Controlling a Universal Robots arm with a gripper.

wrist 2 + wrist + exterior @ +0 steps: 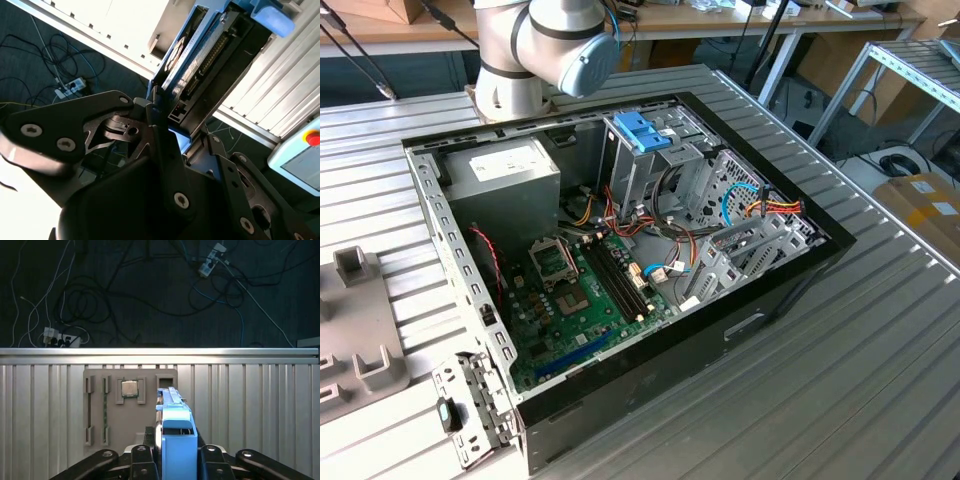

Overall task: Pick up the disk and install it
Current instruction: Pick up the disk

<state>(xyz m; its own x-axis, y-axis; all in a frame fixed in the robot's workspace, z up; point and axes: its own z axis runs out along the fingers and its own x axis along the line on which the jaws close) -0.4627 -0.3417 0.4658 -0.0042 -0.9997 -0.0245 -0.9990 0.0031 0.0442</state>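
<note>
Ribbed metal table (880, 330) fills the room's middle, with benches and a shelf frame behind it. At the exterior view's left edge lies a grey plate (360, 340) with raised holders. Next comes the open black case (720, 330), lying on its side. Inside it, from the exterior view's left to right, sit the grey power supply (505, 175), the green motherboard (580, 300), a metal cage topped by a blue handle (642, 130), and a second cage with red and yellow wires (775, 207) draped over it. The arm (545, 45) rises from the table behind the case's far wall.

The gripper (176, 462) is clenched on the disk (175, 437), which stands edge-on between the 2 black fingers (142, 460), its light blue frame facing the first wrist camera. Beyond the disk in that view lies the same grey plate (130, 425) on the table, carrying a square chip (130, 388) and a green memory stick (105, 410) in their slots. Past the table edge, the dark floor is strewn with cables (125, 295) and a power strip (60, 337).

In the second wrist view the gripper (167, 125) pinches the disk (200, 60) by 1 end, so that the disk juts away from the fingers with its connector edge showing. A red button (312, 138) sits on a pale box nearby.
</note>
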